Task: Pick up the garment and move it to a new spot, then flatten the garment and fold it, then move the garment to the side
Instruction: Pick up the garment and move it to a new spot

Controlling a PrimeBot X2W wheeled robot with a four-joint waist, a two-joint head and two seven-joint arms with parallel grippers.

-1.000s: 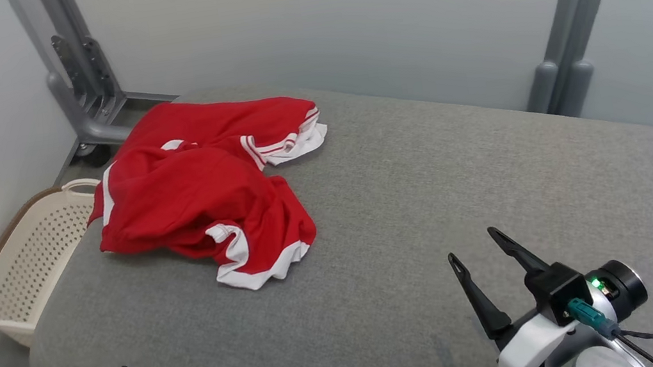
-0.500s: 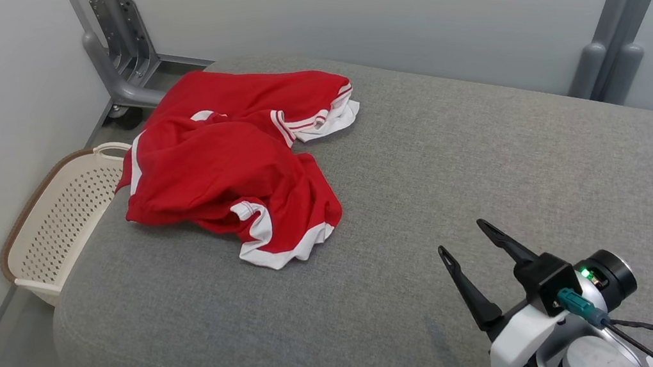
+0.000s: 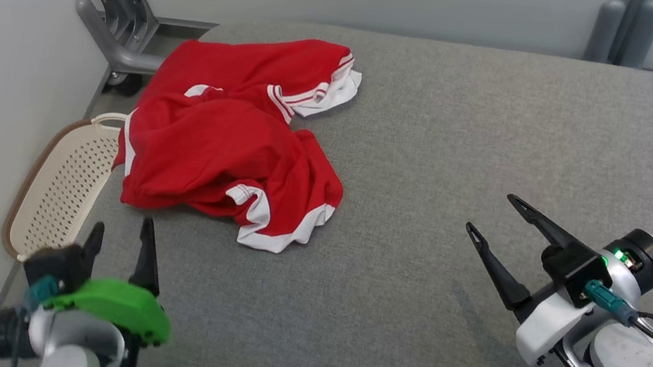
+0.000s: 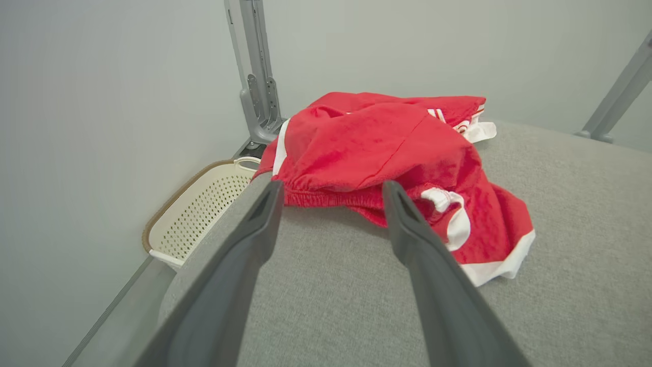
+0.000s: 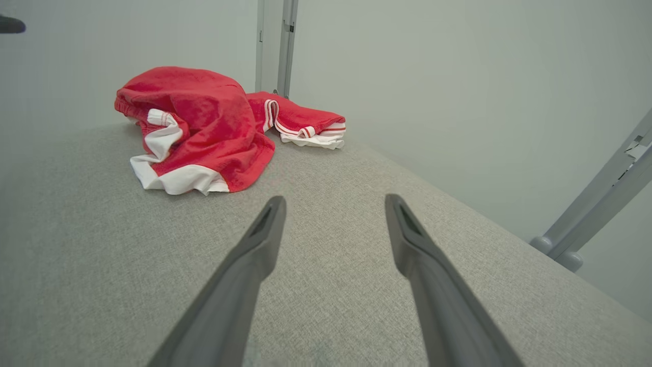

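Red garment point(image 3: 218, 154) lies crumpled on grey cushion point(image 3: 456, 144), cream basket point(image 3: 57, 198) beside it; both jaws wide, empty.

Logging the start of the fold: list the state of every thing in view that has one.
garment: crumpled in a heap, unfolded, lying on the grey cushion, not gripped.
left gripper: open, empty, just short of the garment's waistband.
right gripper: open, empty, above bare cushion, apart from the garment.
basket: on the floor beside the cushion's left edge.
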